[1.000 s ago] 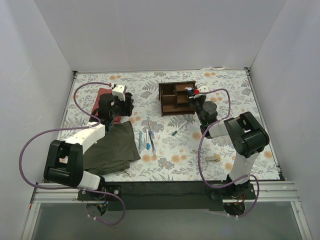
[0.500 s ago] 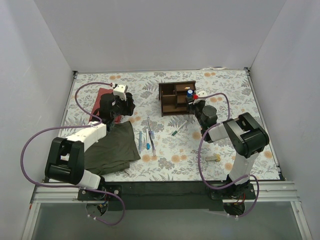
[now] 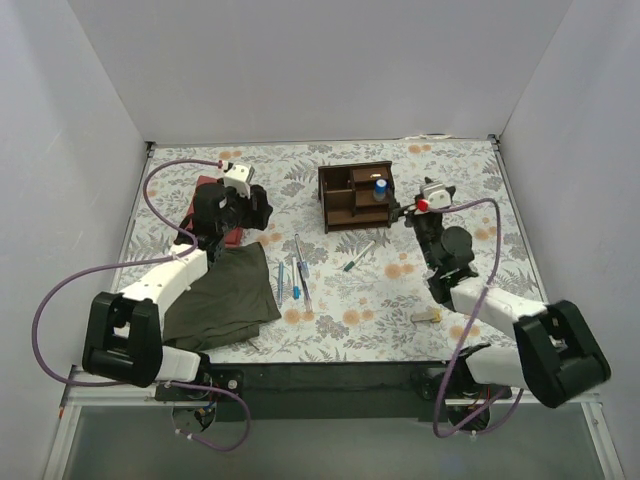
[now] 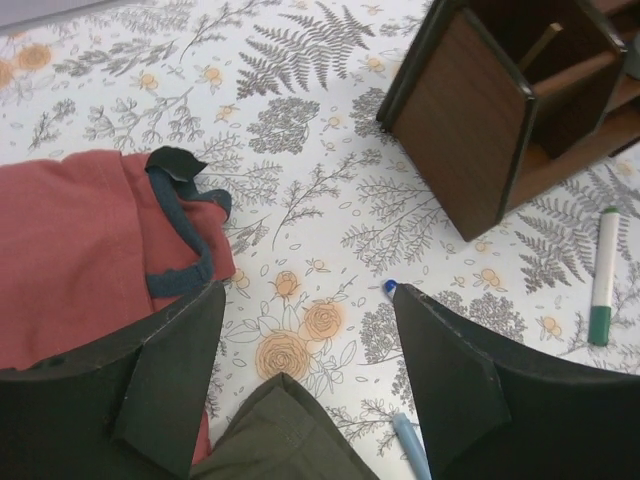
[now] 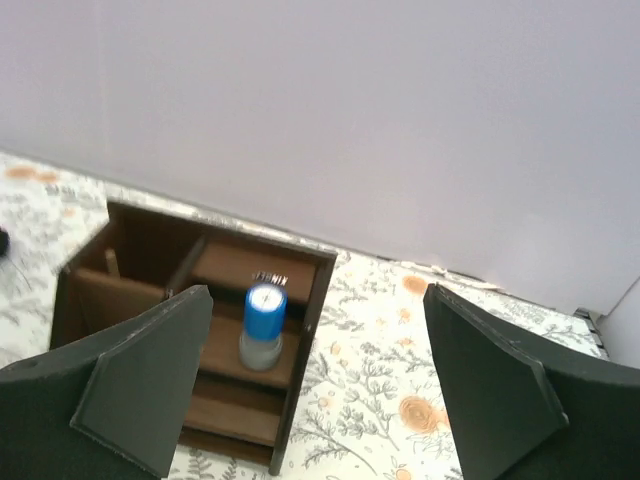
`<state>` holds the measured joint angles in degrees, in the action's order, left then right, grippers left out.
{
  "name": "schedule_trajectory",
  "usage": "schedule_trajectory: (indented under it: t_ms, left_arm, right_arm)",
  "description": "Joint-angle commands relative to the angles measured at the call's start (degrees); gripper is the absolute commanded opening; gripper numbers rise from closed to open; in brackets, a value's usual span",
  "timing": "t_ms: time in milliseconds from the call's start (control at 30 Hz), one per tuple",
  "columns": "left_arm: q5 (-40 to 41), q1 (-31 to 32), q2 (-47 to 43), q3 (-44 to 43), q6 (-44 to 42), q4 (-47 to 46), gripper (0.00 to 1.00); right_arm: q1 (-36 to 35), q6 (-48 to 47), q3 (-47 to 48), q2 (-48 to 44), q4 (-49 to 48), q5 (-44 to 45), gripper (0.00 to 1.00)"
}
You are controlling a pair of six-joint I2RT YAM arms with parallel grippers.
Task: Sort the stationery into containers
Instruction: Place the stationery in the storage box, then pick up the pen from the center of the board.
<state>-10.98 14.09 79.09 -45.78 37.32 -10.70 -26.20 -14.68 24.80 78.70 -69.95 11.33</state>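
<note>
In the top view, the blue-capped cylinder [image 3: 380, 187] stands upright in a right-hand compartment of the organiser [image 3: 350, 196]. The right gripper [image 3: 403, 210] sits just beside the organiser's right wall with its jaws spread and nothing between them. We judge it has let go so the cylinder can stand on its own. The blue and grey pens [image 3: 298, 262], the white pen [image 3: 358, 256] and the beige eraser block [image 3: 427, 316] lie loose on the table [image 3: 460, 160], not yet sorted. The left gripper [image 3: 256, 205] hovers by the red cloth [image 3: 205, 195], above the olive cloth [image 3: 222, 290].

From the left wrist, the left gripper [image 4: 305, 300] is released and empty, and the bare floral table shows between its fingers. It hangs over the gap between the red cloth [image 4: 80, 250] and the olive cloth [image 4: 285, 430]. A blue pen [image 4: 408, 448] lies just inside its right finger, so we think it is placed there to reach for the pens. The organiser [image 4: 470, 130] and the white pen [image 4: 603, 275] lie further off.

From the right wrist, the right gripper [image 5: 318, 300] is wide open and clear of the cylinder [image 5: 264, 325], which rests on a middle shelf of the organiser [image 5: 130, 290]. A thin stick leans in the left compartment.
</note>
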Motion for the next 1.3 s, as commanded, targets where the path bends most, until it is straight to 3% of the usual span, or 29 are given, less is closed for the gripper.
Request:
schedule_trajectory:
  t_ms: [0,133,167,200,233,367,567,833,1033,1267]
  left_arm:
    - [-5.2,1.9,-7.1,-2.2,-3.5,8.3,0.72]
    - [-7.9,7.6,-7.7,-7.0,-6.6,19.5,0.73]
    - [-8.4,8.0,-6.2,-9.1,-5.4,24.0,0.73]
    - [-6.8,8.0,-3.9,-11.6,-4.2,26.8,0.72]
    - [-2.1,8.0,3.3,-18.9,7.4,34.4,0.69]
    - [0.2,7.9,8.0,-24.4,16.1,40.0,0.61]
    - [2.2,7.8,11.2,-26.2,28.3,42.2,0.47]
    - [4.7,8.0,21.9,-31.8,29.0,42.1,0.43]
    - [7.6,8.1,27.9,-35.0,27.0,41.8,0.44]
    - [6.0,8.1,31.4,-36.8,26.1,42.0,0.41]
  right_arm:
    - [1.1,11.7,8.2,-16.8,33.6,-1.4,0.98]
    - [1.1,14.3,21.0,-21.7,74.7,-10.9,0.98]
    - [1.1,14.3,25.8,-20.3,86.1,-7.2,0.98]
    - [1.1,14.1,28.2,-19.5,91.5,-2.3,0.98]
    - [1.2,11.4,29.8,-19.5,97.3,5.8,0.98]
    - [2.8,7.7,31.6,-20.6,101.1,-3.8,0.98]
    - [5.0,9.6,33.0,-19.2,103.4,-9.5,0.98]
    - [6.2,11.4,37.3,-10.1,103.0,-14.1,0.96]
    - [7.2,7.4,38.2,-10.9,101.2,-18.6,0.97]
    - [8.7,10.0,37.5,-11.4,99.4,-20.1,0.96]
